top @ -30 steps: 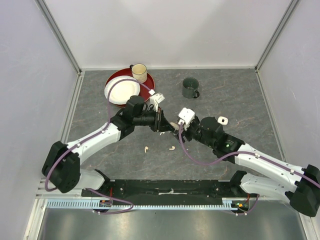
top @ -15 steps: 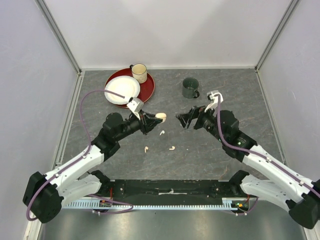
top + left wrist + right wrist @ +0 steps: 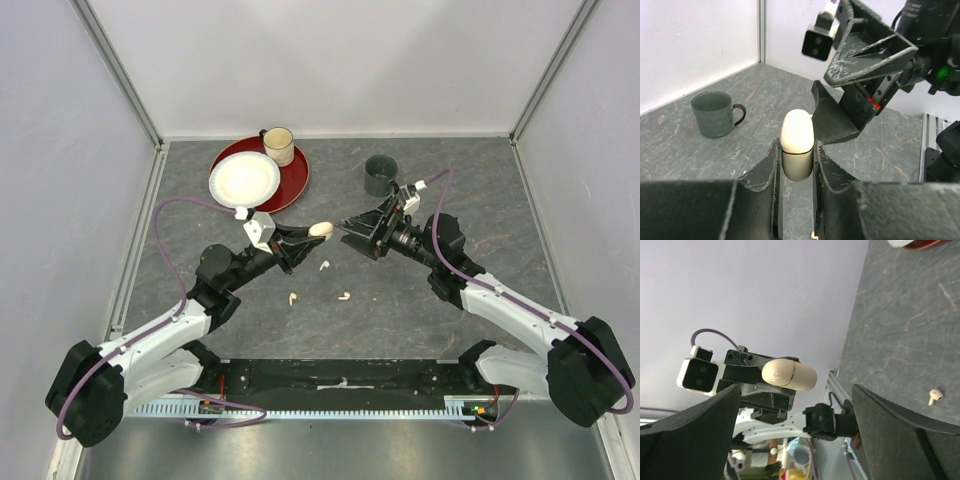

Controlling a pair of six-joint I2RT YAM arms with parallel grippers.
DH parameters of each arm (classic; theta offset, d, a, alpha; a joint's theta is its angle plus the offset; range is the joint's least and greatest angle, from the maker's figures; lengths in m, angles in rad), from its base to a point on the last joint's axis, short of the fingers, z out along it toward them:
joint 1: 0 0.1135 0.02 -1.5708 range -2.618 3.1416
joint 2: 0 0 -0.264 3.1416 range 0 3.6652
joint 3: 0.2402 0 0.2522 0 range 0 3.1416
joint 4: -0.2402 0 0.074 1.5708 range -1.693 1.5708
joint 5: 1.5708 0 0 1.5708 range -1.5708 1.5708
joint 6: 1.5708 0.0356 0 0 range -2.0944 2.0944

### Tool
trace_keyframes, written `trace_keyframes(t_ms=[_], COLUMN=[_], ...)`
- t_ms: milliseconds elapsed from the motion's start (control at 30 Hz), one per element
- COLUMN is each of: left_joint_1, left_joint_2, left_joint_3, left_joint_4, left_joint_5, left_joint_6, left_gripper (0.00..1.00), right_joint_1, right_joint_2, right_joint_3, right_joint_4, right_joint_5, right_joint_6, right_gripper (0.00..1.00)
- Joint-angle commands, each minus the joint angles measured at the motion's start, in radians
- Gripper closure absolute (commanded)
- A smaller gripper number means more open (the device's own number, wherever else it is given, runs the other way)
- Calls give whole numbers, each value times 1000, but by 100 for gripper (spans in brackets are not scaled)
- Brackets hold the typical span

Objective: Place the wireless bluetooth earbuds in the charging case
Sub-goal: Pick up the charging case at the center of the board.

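Three earbuds [image 3: 344, 295] loose on the counter [image 3: 480, 190], apart from one another, near its middle. Too small to tell white from peach. One just below the gap between the two pincers, the other two nearer the arm bases.

Above them, off the counter, the case [image 3: 321, 230]: pale, rounded, a seam across its middle, lid down. Pinched at its lower half between the fingers of the left pincer [image 3: 308, 238], its top half poking out past the tips.

Right pincer [image 3: 355, 237] just beside the case and facing it, fingers spread wide, gripping nothing, clear of the case.

Behind the right pincer, a green mug [image 3: 380, 175], upright.

At the far left, a red plate [image 3: 298, 172] with a white plate [image 3: 244, 180] lying on it and a cream mug [image 3: 278, 146] at its far rim.

Both arms stretched inward from the near edge, a purple cable [image 3: 180, 205] looping over each.
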Motion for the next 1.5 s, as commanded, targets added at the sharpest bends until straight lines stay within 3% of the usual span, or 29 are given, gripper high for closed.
trace_keyframes(t_ms=[0,167,667,1033,1167,1233,1300,1367,1467], left_joint_1=[-2,-2,-2,-2,-2,-2,-2,-2,-2], left_joint_2=[10,24,59,65,71,71,71,68,68], left_joint_3=[-3,-1,11,10,10,10,8,8,10], left_joint_4=[132,147,170,178,178,178,181,181,180], left_joint_5=[26,42,75,69,59,57,56,54,52], left_joint_6=[41,31,24,15,5,1,1,4,10], left_gripper=[98,98,98,98,98,98,98,98,98], right_joint_1=[-1,1,30,39,39,39,41,41,39], right_joint_2=[21,53,191,211,219,224,228,228,228], right_joint_3=[-9,-16,56,57,34,27,23,16,11], right_joint_4=[180,212,275,290,344,363,376,378,375], right_joint_5=[-67,-66,-116,-124,-130,-138,-141,-142,-141], right_joint_6=[148,186,258,306,347,364,370,376,375], right_gripper=[2,2,20,43,57,57,50,34,31])
